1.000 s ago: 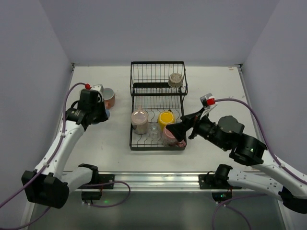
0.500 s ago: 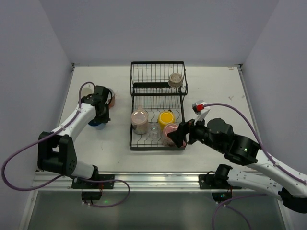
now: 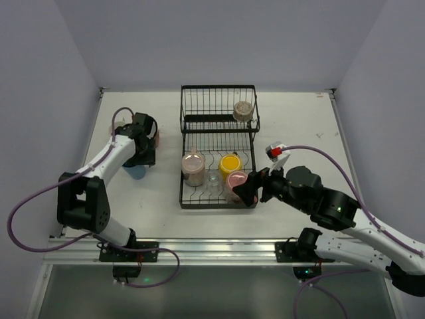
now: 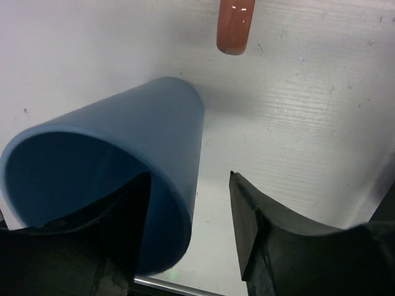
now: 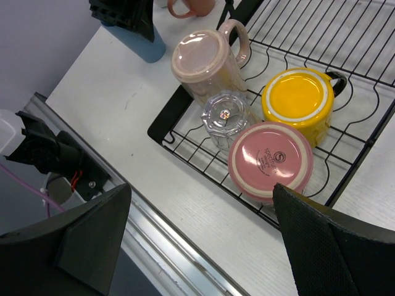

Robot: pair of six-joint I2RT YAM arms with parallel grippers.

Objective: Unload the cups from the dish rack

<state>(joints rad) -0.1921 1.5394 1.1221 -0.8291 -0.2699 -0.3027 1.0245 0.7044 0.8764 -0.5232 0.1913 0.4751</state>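
The black wire dish rack (image 3: 219,203) holds upside-down cups: a pale pink mug (image 5: 207,61), a clear glass (image 5: 227,117), a yellow mug (image 5: 299,98) and a pink cup (image 5: 271,160). A grey-beige cup (image 3: 243,109) sits on its upper shelf. Left of the rack, a blue cup (image 4: 123,179) stands on the table. My left gripper (image 4: 188,179) is open over it, one finger inside the rim and the other clear of its wall. A salmon mug (image 4: 234,28) stands just beyond. My right gripper (image 5: 202,191) hangs wide open above the rack's front edge, beside the pink cup.
The rack (image 5: 162,134) stands mid-table with its raised shelf at the back. A metal rail (image 3: 212,247) runs along the near table edge. Grey walls close in on the left, right and far sides. The left arm's purple cable (image 3: 40,199) loops out to the left.
My left gripper's jaws have opened off the blue cup, which now stands on the table. My right gripper has crept slightly closer to the pink cup.
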